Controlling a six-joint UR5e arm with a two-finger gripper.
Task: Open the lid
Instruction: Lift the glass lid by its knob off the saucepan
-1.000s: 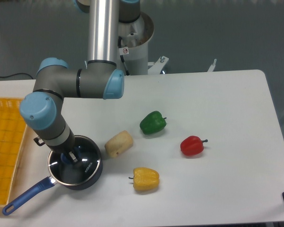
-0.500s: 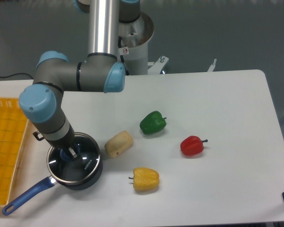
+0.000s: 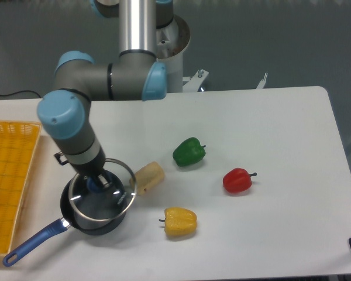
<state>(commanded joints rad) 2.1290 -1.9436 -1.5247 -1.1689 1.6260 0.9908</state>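
Observation:
The lid (image 3: 108,199), a clear glass disc with a metal rim and a blue knob (image 3: 96,185), is lifted off and hangs a little above the dark blue saucepan (image 3: 88,225), shifted to its right. My gripper (image 3: 99,182) is shut on the knob from above; the fingertips are partly hidden by the wrist. The saucepan's long blue handle (image 3: 32,243) points to the front left.
A tan potato-like piece (image 3: 149,175) lies just right of the lid's rim. A green pepper (image 3: 189,151), a red pepper (image 3: 237,180) and a yellow pepper (image 3: 180,222) lie to the right. A yellow tray (image 3: 9,193) stands at the left edge.
The gripper, shut on the knob, has risen and moved right, lifting the lid off the saucepan. The saucepan has stayed in place.

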